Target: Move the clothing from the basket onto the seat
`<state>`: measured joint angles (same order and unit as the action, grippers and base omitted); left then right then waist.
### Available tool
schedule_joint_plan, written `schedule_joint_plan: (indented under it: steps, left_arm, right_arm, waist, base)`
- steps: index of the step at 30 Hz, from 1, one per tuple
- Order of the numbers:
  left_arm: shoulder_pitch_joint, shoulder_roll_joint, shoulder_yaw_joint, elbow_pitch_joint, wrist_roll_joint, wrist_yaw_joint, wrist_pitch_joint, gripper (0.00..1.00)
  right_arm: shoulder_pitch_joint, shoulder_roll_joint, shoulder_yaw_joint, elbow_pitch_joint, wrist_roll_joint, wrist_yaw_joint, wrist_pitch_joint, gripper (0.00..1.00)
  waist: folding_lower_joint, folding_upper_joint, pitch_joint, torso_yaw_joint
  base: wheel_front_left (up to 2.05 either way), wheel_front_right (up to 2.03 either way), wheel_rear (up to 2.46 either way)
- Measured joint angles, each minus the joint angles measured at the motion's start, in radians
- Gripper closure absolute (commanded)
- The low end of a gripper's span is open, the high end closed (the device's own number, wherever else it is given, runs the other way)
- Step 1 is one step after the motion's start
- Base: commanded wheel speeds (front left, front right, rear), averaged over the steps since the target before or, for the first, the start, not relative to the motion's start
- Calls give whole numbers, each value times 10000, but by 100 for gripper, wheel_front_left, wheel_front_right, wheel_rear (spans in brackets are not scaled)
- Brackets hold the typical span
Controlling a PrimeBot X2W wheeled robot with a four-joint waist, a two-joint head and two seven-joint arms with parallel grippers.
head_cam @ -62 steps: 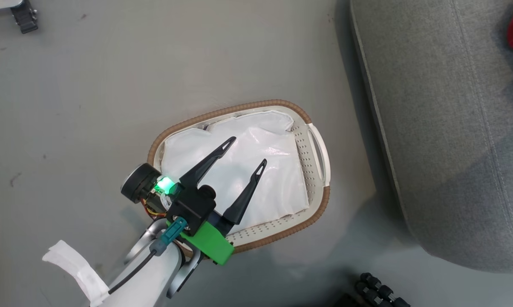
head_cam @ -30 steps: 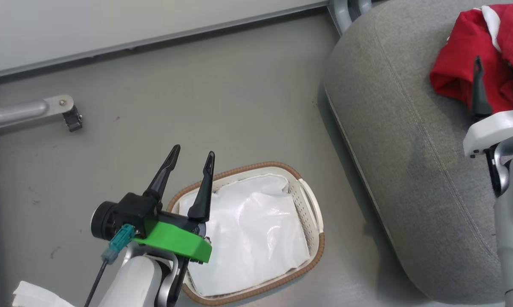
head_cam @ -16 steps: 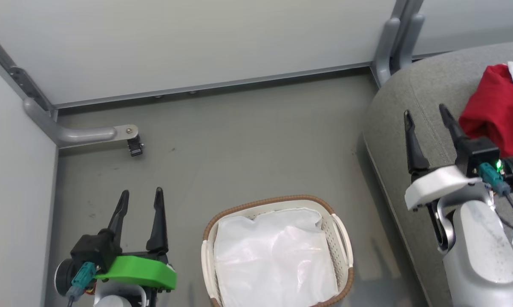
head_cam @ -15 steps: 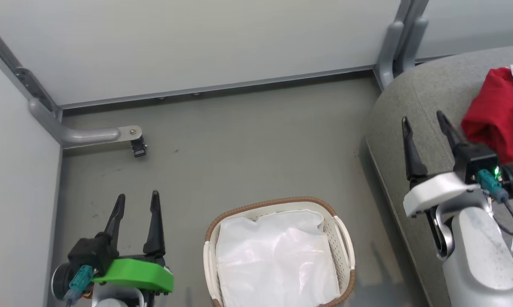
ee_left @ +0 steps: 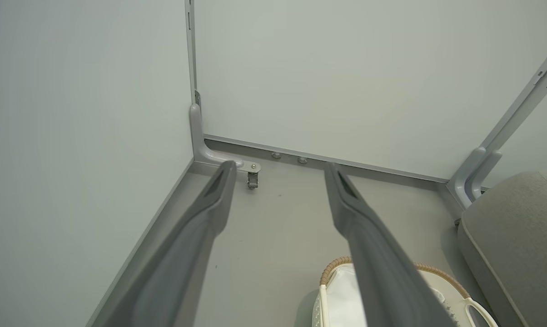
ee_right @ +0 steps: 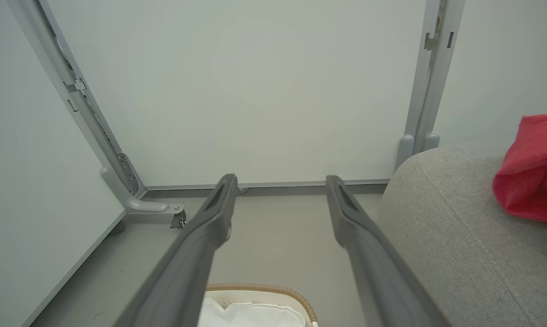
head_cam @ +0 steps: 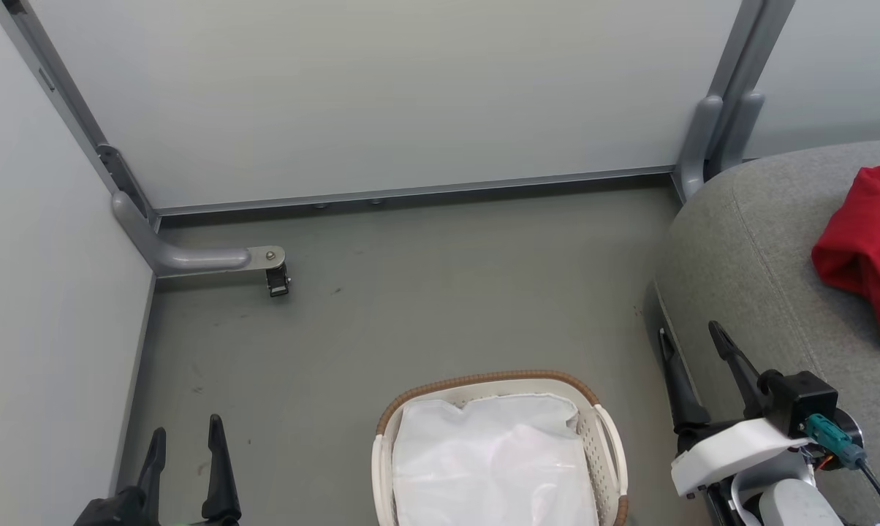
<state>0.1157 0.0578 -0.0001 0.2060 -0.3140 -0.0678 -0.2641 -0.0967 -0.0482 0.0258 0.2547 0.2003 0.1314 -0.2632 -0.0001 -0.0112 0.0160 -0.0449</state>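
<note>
You have the left gripper point(head_cam: 184, 432) over the floor, left of the laundry basket point(head_cam: 484, 379), fingers spread and empty. The right gripper point(head_cam: 688, 333) hangs at the edge of the grey seat point(head_cam: 761, 256), likewise spread and empty. The red clothing point(head_cam: 860, 248) lies on the seat. A white liner point(head_cam: 498, 467) lies in the basket.

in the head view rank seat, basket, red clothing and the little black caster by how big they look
seat
basket
clothing
caster
All but the caster run off the frame, so this ranks what shows.
</note>
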Motion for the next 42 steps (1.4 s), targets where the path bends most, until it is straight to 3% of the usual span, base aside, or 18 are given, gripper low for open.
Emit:
schedule_joint_plan:
  steps: [23,24,30,42]
  left_arm:
    - [174,-69,35,27,-94,-109,0,0]
    - [174,-69,33,50,-109,-109,0,100]
    - [184,-123,0,529,-180,-109,82,100]
    - [5,-127,163,548,-2211,-148,648,100]
  right_arm:
    - [293,-4,265,-8,-318,0,0,0]
    - [293,-2,268,2,-313,0,0,100]
    - [537,69,282,435,-194,0,46,100]
    - [548,59,75,405,2098,0,619,100]
  waist:
    - [0,0,-93,-48]
    - [0,0,-93,-45]
    - [1,0,-93,-37]
    - [1,0,-97,11]
  base:
    - [0,0,0]
    - [0,0,0]
    - [0,0,0]
    - [0,0,0]
